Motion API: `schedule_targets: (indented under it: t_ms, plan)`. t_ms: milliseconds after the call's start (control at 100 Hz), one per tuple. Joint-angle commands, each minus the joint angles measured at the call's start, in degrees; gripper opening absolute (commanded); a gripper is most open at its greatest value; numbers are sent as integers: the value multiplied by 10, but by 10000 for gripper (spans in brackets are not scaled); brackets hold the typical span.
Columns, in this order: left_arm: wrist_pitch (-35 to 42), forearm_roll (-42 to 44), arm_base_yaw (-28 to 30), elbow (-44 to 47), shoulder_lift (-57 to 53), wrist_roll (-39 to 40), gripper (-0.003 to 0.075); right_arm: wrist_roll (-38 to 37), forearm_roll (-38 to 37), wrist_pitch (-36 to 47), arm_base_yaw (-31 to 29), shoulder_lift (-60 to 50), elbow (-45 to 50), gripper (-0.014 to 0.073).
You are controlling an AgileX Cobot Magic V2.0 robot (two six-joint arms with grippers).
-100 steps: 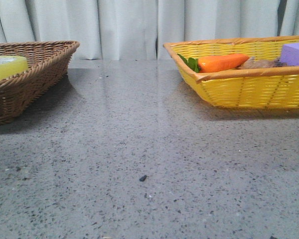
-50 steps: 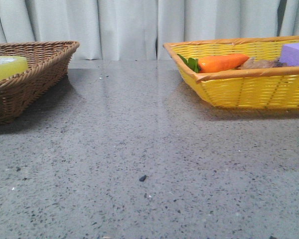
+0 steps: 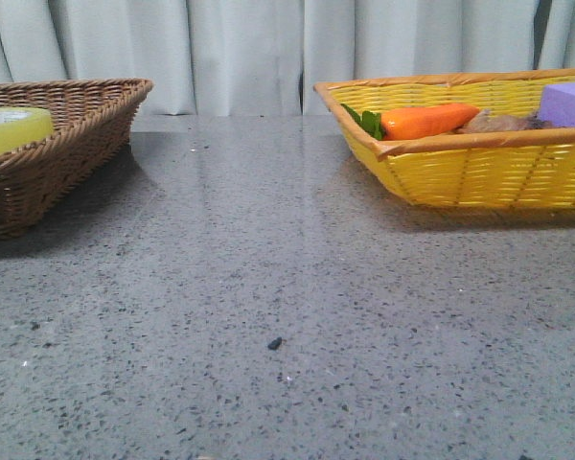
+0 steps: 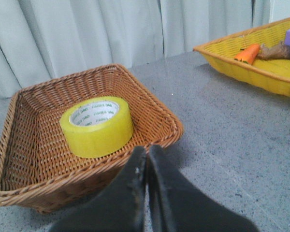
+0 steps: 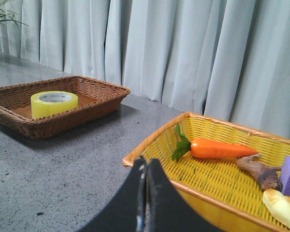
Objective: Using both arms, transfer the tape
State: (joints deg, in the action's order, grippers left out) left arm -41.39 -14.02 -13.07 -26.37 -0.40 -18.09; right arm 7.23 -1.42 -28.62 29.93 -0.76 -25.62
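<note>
Our left tool (image 4: 147, 157) shows only in its own wrist view, its two black tapering fingers (image 4: 133, 178) pressed together with just a thin seam between them and nothing held. Our right tool (image 5: 144, 166) looks the same in its wrist view: both dark fingers (image 5: 157, 186) meet tip to tip, gripping nothing. Both tools hang above the surface, not touching it. Neither of our arms appears in the front view.

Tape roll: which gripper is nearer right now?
Left. The left gripper sits just outside the brown basket holding the tape; the right gripper is over by the yellow basket.
</note>
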Motion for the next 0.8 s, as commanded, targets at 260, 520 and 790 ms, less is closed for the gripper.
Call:
schedule_targets:
  t_ms: [260,520,790]
  plan:
    - [73,-12,-1,26,-14,4,-21,0,-8,42,-5,3,-13,-66]
    - [438,44,22,174,-14,57,-21,0,-8,41,-5,3,-13,-66]
    - [481,119,102,270,-14,210,-21,0,-8,41,-5,3,-13,-66]
